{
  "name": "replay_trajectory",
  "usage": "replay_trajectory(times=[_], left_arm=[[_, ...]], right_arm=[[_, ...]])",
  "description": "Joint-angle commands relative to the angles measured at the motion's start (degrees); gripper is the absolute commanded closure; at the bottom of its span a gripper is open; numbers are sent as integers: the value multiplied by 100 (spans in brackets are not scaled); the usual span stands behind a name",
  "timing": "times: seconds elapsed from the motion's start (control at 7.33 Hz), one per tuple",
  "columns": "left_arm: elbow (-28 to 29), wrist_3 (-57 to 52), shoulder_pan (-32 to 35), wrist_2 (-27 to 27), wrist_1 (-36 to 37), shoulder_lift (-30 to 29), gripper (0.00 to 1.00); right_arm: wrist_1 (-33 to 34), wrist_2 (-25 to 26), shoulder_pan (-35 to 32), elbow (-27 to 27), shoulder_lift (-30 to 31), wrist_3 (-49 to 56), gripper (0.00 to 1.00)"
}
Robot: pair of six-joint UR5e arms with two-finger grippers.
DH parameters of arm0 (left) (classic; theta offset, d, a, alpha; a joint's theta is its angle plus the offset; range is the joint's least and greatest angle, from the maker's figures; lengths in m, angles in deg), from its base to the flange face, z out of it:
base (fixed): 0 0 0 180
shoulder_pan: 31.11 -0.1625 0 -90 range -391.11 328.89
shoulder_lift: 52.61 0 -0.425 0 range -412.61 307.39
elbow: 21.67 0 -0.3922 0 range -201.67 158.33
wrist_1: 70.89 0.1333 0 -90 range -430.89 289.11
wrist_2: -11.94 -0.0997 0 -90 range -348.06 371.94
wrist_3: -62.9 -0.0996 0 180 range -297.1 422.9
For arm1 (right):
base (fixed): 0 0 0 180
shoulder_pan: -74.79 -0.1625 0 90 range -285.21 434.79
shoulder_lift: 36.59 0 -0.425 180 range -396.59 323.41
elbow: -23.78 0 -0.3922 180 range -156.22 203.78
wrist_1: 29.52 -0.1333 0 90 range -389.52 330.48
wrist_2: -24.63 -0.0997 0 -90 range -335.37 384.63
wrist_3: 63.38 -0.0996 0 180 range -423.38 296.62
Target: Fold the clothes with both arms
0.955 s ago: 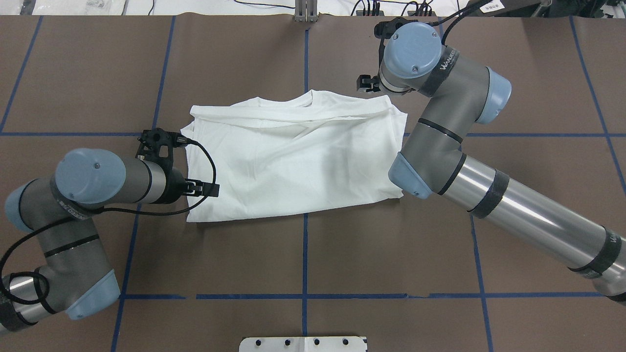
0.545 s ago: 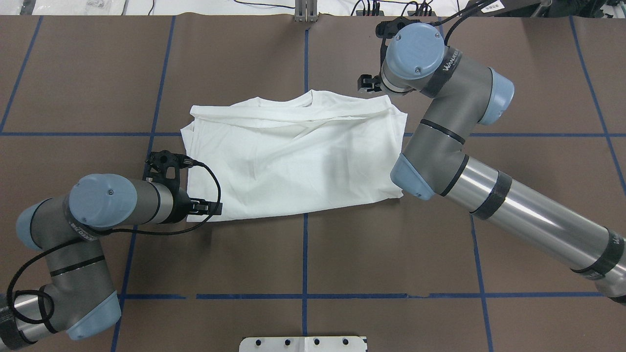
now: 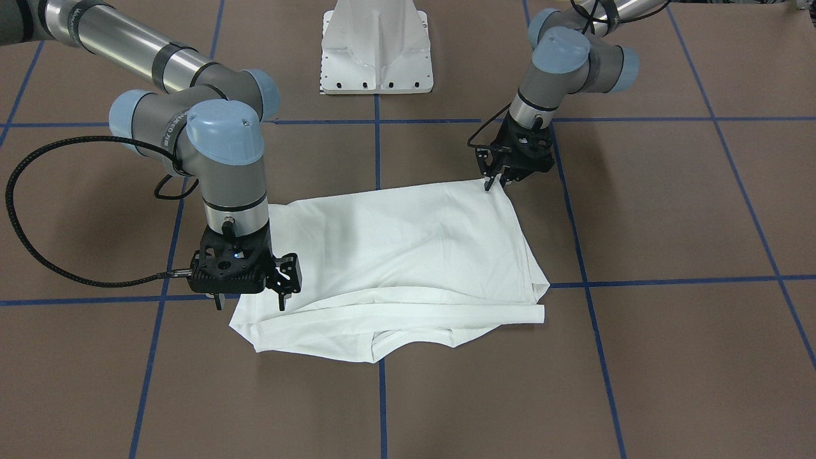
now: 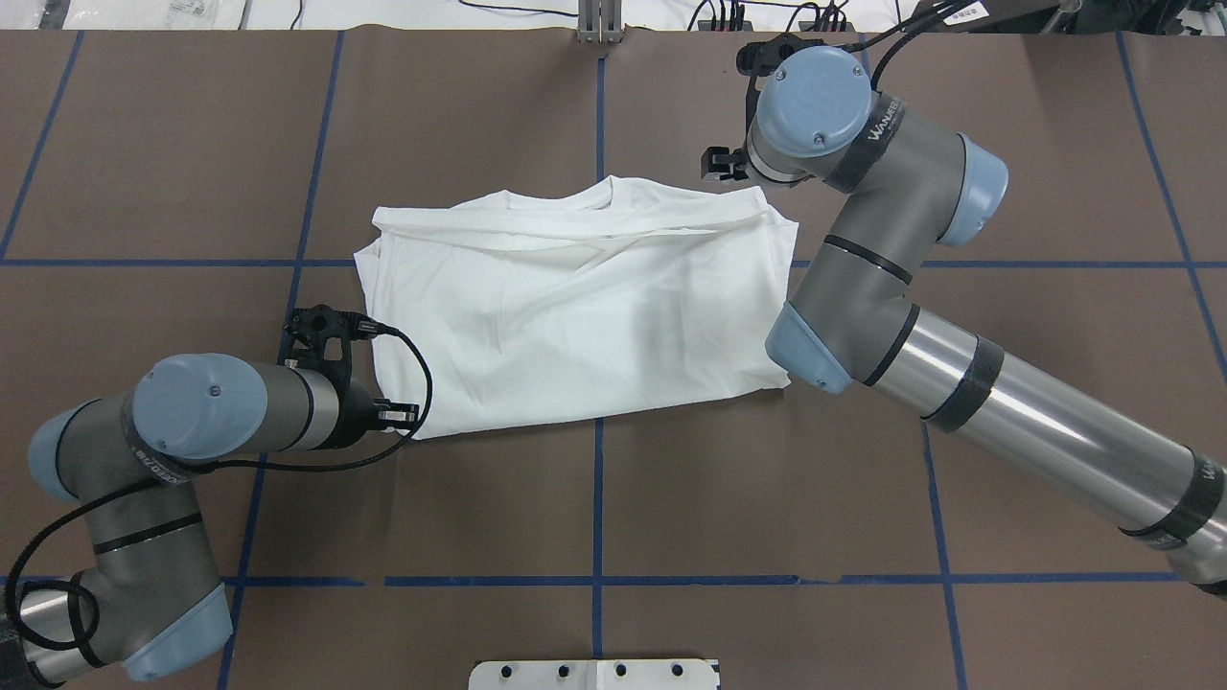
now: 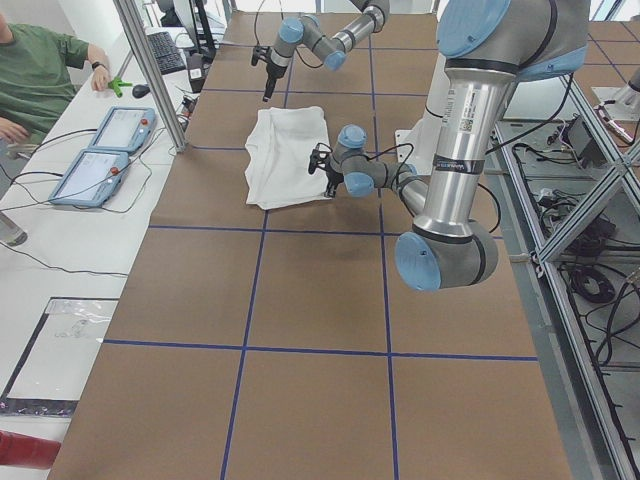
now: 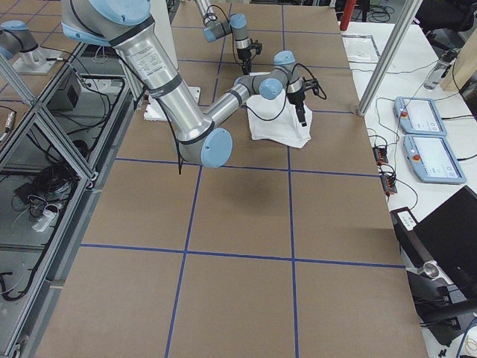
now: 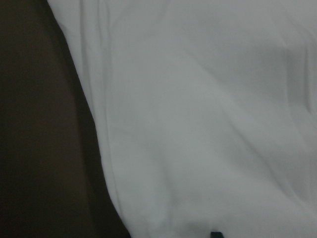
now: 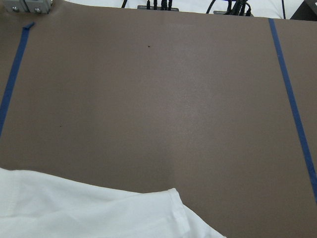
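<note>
The white shirt point(image 4: 575, 316) is lying folded around the middle of the brown worktop point(image 4: 767, 498), slightly toward the edge far from the robot. It is straddling the blue tape line point(image 4: 597, 498) that is running down the centre. The left claw point(image 3: 495, 184) is pointing down at the shirt's corner on the robot's side, its tips at the cloth's edge; whether it is gripping or parted, I cannot tell. The right claw point(image 3: 250, 301) is hovering low at the diagonally opposite far corner with its fingers spread wide, one finger point(image 3: 281, 294) over the fabric and the other over bare worktop. A white pedestal point(image 3: 376, 51) is standing at the robot's edge.
</note>
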Motion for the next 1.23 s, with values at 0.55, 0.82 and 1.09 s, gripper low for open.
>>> replay_trajectory(times=[0.55,0.82,1.09], left_arm=[[302,-2129,1551,-48,39,481,100],[2046,-3046,2529,-48,-4,-928,100],[3780,-3076,2796,-56,-336,-2196,100]], right_arm=[[-79,16,85,5,0,-89,0],[-79,16,112,13,-8,-89,0],[-70,7,138,75,-26,-80,0]])
